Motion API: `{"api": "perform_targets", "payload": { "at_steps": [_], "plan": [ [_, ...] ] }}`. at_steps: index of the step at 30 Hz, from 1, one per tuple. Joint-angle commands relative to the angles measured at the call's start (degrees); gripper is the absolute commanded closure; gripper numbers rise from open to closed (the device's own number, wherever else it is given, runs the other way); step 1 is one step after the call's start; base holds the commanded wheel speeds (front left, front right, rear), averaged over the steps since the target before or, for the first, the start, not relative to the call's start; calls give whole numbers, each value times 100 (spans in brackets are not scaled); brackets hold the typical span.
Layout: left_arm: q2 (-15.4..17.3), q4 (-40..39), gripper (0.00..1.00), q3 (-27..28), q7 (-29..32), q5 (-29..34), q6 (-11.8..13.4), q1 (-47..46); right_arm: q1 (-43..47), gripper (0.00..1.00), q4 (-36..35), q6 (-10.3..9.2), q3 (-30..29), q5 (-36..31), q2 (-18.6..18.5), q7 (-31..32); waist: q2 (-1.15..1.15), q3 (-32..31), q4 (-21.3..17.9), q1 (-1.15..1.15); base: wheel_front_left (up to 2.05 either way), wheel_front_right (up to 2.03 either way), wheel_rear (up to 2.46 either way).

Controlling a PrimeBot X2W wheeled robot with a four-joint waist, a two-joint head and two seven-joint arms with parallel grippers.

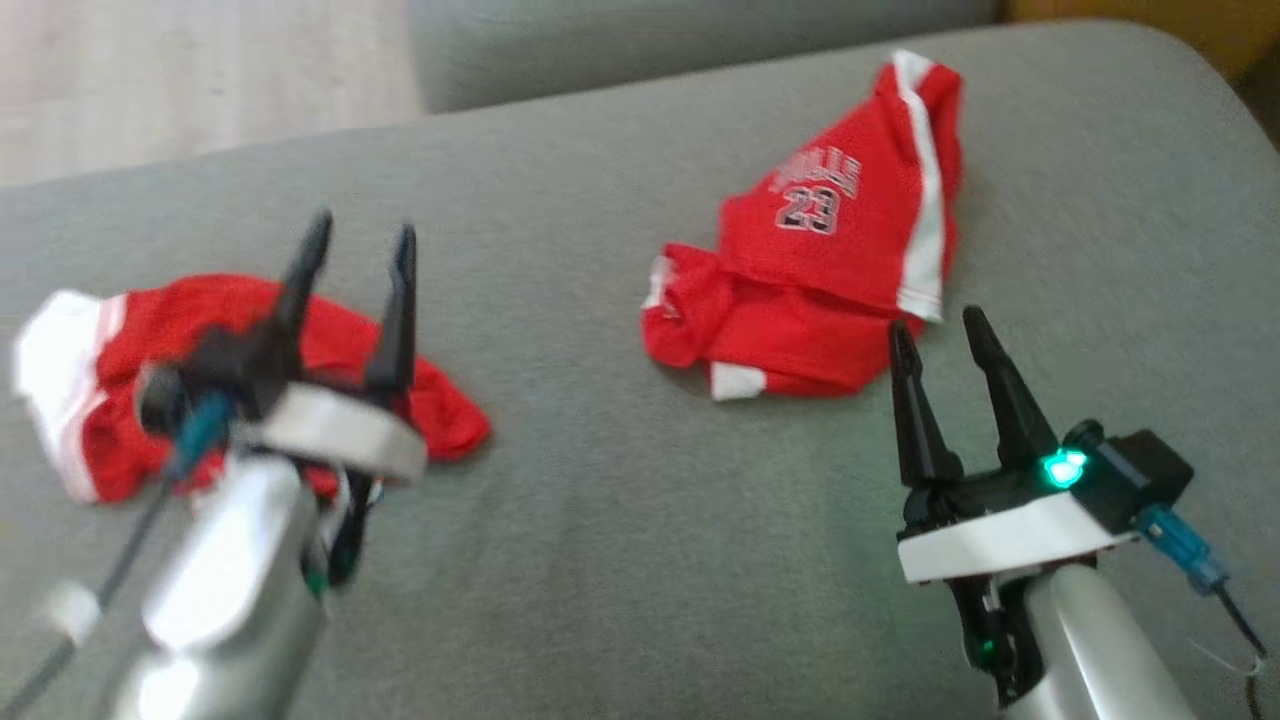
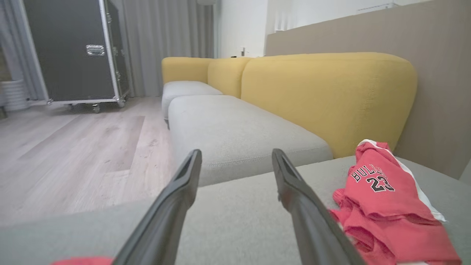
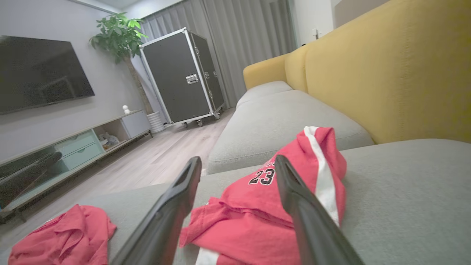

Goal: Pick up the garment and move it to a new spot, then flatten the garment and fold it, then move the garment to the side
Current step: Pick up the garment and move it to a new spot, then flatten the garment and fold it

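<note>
Two red garments lie crumpled on the grey sofa seat. The one with a white band lies at the left, under and behind my left gripper, which is open and empty above it. A sliver of this garment shows below the left fingers. The other garment, printed with "23" and white stripes, lies at the right. My right gripper is open just in front of its near edge, touching nothing. In the right wrist view, the open right gripper frames the "23" garment, with the other garment at the lower left.
A yellow backrest runs along the far side of the sofa, and a second grey seat adjoins this one. On the wood floor stand a black wheeled case, a TV cabinet and a plant.
</note>
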Motion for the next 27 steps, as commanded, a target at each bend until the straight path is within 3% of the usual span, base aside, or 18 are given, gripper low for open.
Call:
{"api": "perform_targets", "payload": {
  "at_steps": [1, 4, 11, 21, 27],
  "plan": [
    [93, -360, 0, 344, -52, 49, 105, 41, -55, 0, -148, -4, 95, -57, -15, -52, 0, -258, 287, 1, 0, 0, 0],
    [-40, -795, 0, 595, -53, 166, 258, 691, 29, 0, -114, -4, 70, -69, -15, -52, 0, -315, 369, 1, 0, 0, 0],
    [-326, -1351, 0, 1157, -54, 481, 316, 1826, 116, 0, -66, -4, 46, -75, -15, -52, 0, -359, 418, 1, 0, 0, 0],
    [-840, -1555, 0, 1700, -54, 1014, -10, 2242, 86, 0, 0, -4, 65, -134, -15, -52, 0, -356, 456, 1, 0, 0, 0],
    [-1007, -1458, 0, 1808, -54, 1178, -209, 2214, -211, 0, 482, -4, 256, -217, -15, -52, 0, -252, 648, 1, 0, 0, 0]
  ]
}}
